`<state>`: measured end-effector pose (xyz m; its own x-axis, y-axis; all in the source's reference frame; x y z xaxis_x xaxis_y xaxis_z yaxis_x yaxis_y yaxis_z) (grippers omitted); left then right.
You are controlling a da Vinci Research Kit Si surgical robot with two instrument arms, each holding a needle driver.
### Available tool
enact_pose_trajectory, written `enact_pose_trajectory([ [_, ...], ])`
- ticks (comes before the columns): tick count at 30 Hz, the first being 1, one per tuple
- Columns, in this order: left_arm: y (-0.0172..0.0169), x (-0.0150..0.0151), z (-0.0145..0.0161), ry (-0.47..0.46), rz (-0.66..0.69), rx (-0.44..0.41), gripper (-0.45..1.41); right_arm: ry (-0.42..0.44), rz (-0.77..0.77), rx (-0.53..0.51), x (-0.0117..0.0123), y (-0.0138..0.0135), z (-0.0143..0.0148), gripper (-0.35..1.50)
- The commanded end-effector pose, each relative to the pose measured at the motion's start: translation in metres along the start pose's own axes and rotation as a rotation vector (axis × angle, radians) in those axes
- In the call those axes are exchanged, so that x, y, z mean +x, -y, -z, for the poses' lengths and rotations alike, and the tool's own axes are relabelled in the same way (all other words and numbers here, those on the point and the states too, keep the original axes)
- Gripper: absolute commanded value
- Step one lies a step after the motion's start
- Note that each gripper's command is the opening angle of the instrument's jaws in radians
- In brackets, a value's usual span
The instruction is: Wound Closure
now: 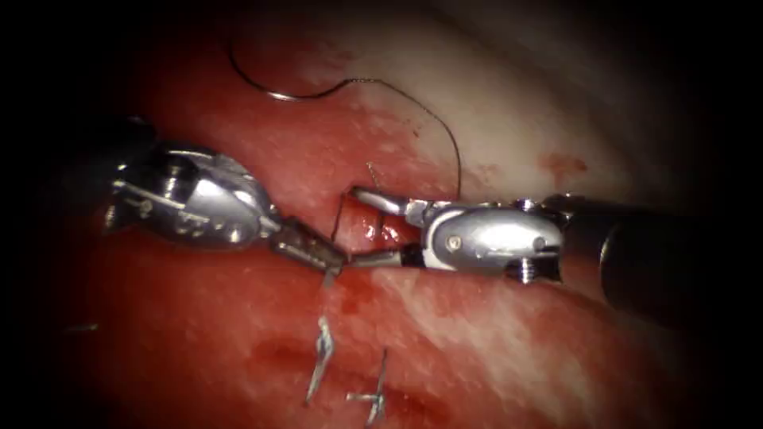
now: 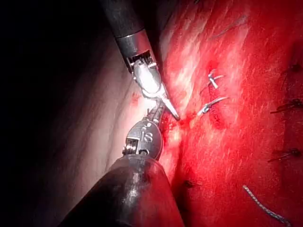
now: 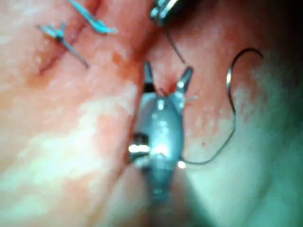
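Between the right tool's [image 1: 362,226] spread, empty jaws: upright thread end [image 1: 337,221] in the tissue [image 1: 493,334]; left tool [image 1: 330,260], closed, touching beneath.

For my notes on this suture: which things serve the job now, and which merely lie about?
In use: left tool, shut on thread; right tool, open, empty; tissue; needle: cannot tell it from thread.
Lying about: cut ends of thread; red fluid.

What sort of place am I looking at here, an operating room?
Probably a bench for suturing practice, not surgery: two robot tools, left and right, work over a slab of tissue with a dark thread and cut ends of thread.
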<state>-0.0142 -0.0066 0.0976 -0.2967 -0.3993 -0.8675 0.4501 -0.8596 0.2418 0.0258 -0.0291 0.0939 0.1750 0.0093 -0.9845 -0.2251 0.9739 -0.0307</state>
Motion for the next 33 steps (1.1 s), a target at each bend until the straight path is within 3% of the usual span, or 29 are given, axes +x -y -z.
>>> enact_pose_trajectory([
  [1, 0.0004, -0.0004, -0.0005, 0.000, 0.003, 0.002, -0.45, 0.002, -0.003, -0.012, -0.0004, -0.0004, 0.0011, 1.48],
  [5, 0.0027, -0.0039, 0.0006, 0.063, 0.056, 0.025, -0.45, 0.001, -0.040, -0.112, 0.0007, -0.0038, 0.0081, 1.48],
  [8, 0.0036, -0.0066, 0.0001, 0.093, 0.078, 0.036, -0.45, 0.011, -0.050, -0.159, 0.0007, -0.0053, 0.0110, 1.48],
  [16, 0.0024, -0.0133, -0.0025, 0.155, 0.096, 0.030, -0.45, 0.039, -0.042, -0.183, -0.0002, -0.0050, 0.0120, 1.48],
  [23, -0.0011, -0.0159, -0.0035, 0.258, 0.156, -0.054, -0.45, 0.032, -0.052, -0.182, -0.0007, -0.0043, 0.0104, 1.48],
  [24, -0.0013, -0.0165, -0.0035, 0.284, 0.185, -0.069, -0.21, 0.032, -0.052, -0.183, -0.0007, -0.0042, 0.0103, 1.48],
  [25, -0.0014, -0.0168, -0.0034, 0.301, 0.210, -0.072, 0.24, 0.031, -0.057, -0.183, -0.0007, -0.0041, 0.0103, 1.48],
  [26, -0.0014, -0.0172, -0.0033, 0.324, 0.254, -0.065, 0.54, 0.031, -0.057, -0.183, -0.0007, -0.0041, 0.0103, 1.48],
  [27, -0.0013, -0.0174, -0.0032, 0.339, 0.274, -0.058, 0.67, 0.031, -0.057, -0.182, -0.0007, -0.0041, 0.0103, 1.48],
  [33, -0.0017, -0.0179, -0.0023, 0.377, 0.397, -0.023, 0.67, 0.031, -0.057, -0.182, -0.0007, -0.0041, 0.0104, 1.48],
])
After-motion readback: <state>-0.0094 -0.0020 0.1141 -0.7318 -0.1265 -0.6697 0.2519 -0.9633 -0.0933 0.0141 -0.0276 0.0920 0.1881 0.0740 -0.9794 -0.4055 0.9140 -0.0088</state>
